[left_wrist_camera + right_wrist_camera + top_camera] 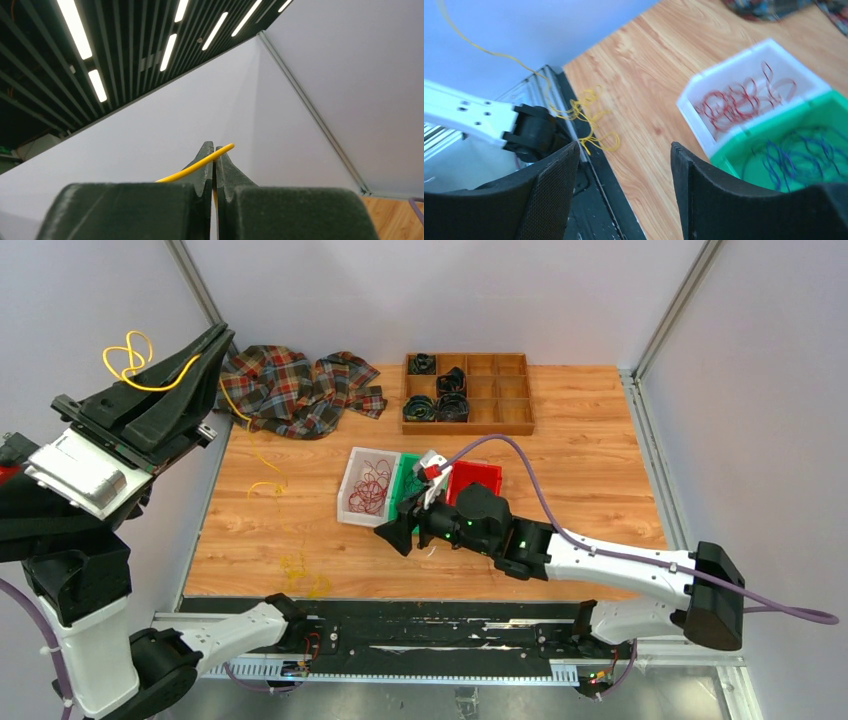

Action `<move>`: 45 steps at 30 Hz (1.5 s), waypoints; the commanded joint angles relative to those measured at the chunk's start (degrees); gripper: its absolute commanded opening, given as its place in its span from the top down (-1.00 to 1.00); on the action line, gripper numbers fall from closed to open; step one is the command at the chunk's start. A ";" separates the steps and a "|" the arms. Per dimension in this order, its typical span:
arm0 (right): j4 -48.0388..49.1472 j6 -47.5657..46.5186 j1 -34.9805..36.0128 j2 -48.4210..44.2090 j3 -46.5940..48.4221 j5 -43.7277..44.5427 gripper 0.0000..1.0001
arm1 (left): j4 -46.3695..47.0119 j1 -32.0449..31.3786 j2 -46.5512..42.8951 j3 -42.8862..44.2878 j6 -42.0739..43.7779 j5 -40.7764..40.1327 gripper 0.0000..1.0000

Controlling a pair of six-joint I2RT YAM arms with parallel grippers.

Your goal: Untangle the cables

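At the near left edge of the table [600, 440], a loose tangle of yellow cables [300, 572] lies on the wood and partly over the black rail [450, 625]. From your right gripper [392, 535], this tangle lies to the left and slightly toward the arm bases, with bare table between them. One yellow strand [160, 383] appears to rise from that area up and leftward to the left gripper [220, 338]. Its long axis therefore runs steeply from the tabletop to the raised claw. The right arm is the nearer one to the tangle.

Left claw: clenched on the yellow strand, which crosses the fingertips in the left wrist view with a short end protruding.

Right claw: released, jaws wide apart, holding and touching nothing. It hovers beside the white bin [345, 510] of red cables [370, 490] and the green bin [724, 161] of dark blue cables [794, 155].

The next move probably requires you to carry the right claw left to the tangle.
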 commanded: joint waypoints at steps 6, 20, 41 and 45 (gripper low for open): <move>9.60 -7.87 5.50 6.78 11.67 -12.92 -0.36 | -2.48 0.22 -1.55 -1.61 -1.20 2.42 0.99; 11.70 -10.26 6.86 19.22 21.52 -6.76 -0.24 | -2.54 0.22 -2.58 -3.82 -1.21 3.58 0.99; 8.70 -19.24 5.10 0.54 7.80 -1.30 0.99 | -6.69 0.22 -12.80 -29.42 10.64 -2.19 0.99; 5.59 -19.84 4.94 -3.81 4.50 -0.10 0.99 | -7.46 0.22 -13.14 -31.16 13.54 -9.60 0.99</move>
